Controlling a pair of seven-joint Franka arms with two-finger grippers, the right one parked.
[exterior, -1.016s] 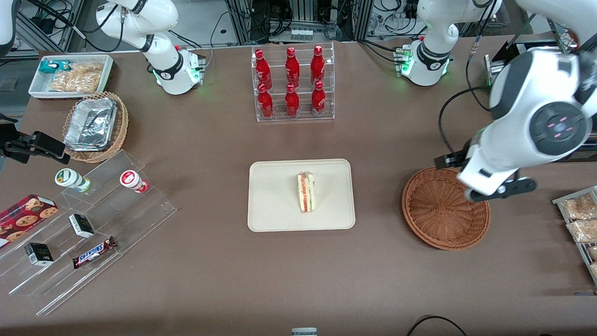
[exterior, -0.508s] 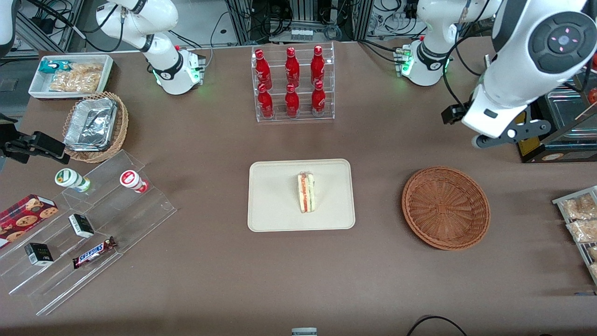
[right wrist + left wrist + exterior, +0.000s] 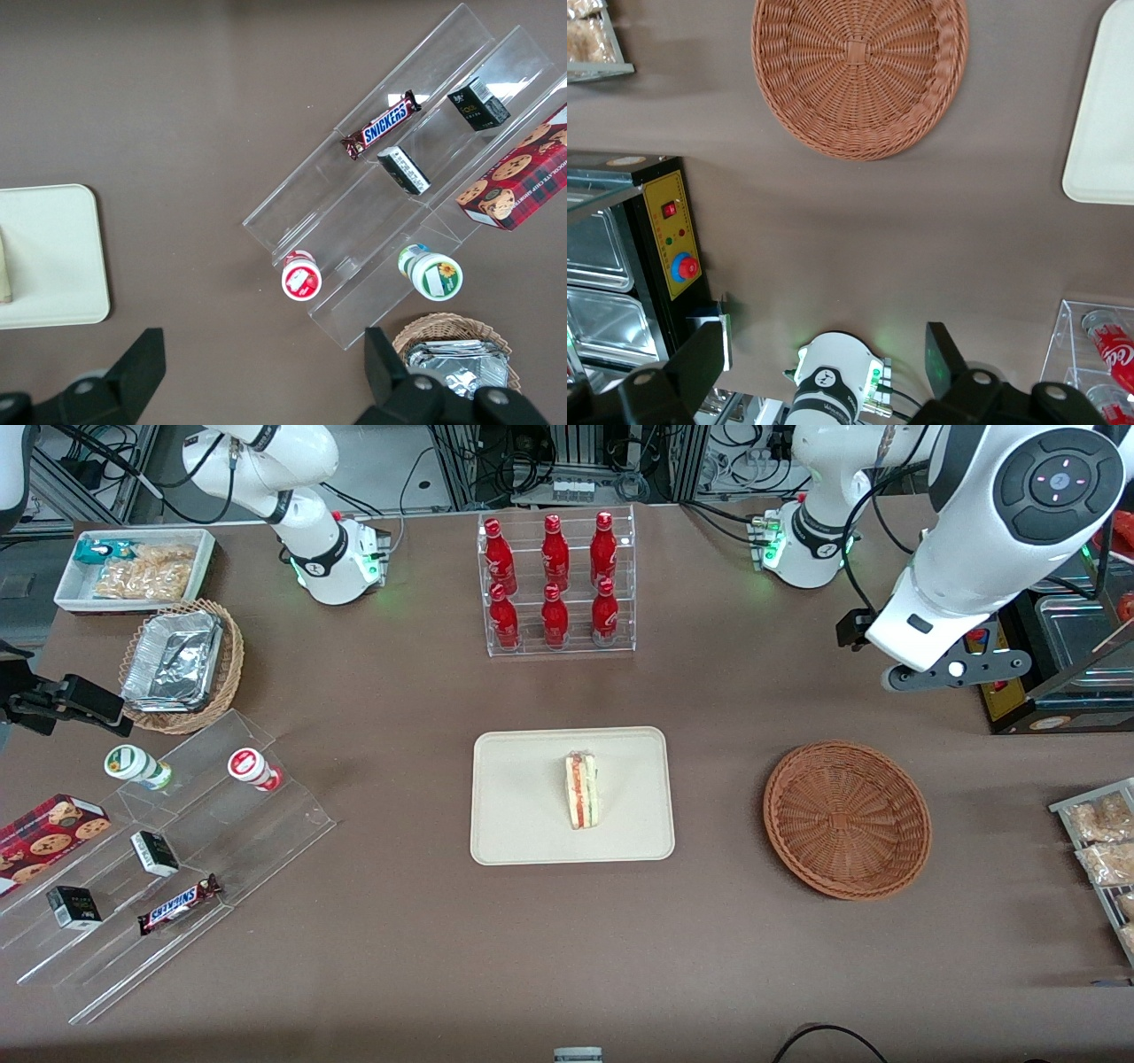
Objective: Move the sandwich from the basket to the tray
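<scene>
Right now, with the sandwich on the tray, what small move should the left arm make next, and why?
Probably a little further up and away from the basket. The triangular white-bread sandwich already lies on the cream rectangular tray, the reddish-brown wicker basket is empty, and the gripper hangs open, holding nothing, high above the table, farther from the front camera than the basket.

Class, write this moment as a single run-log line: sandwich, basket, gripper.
sandwich: on tray | basket: holds nothing | gripper: open, holds nothing, raised above table, farther from front camera than basket

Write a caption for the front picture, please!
Triangular white-bread sandwich on cream rectangular tray; reddish-brown wicker basket empty; open gripper raised.
</scene>
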